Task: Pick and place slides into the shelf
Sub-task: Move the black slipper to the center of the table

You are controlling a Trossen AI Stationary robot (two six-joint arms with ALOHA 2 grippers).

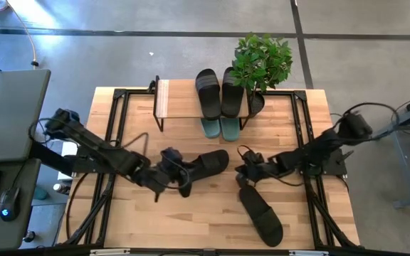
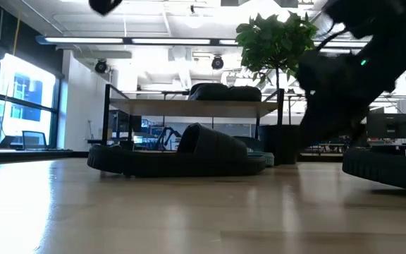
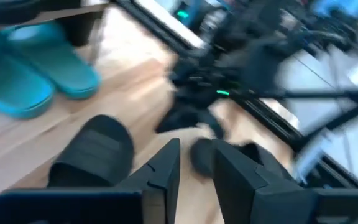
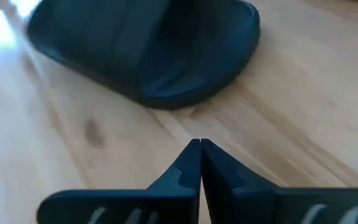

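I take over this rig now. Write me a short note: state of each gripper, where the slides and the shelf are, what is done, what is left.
Left gripper: jaws a little apart, empty, beside the black slide at table centre.
Right gripper: shut, empty, between that slide and the second loose black slide near the front edge.
Shelf: at the back of the table, by the potted plant.
Done: black pair on top, green pair under it.
Left: two loose black slides.
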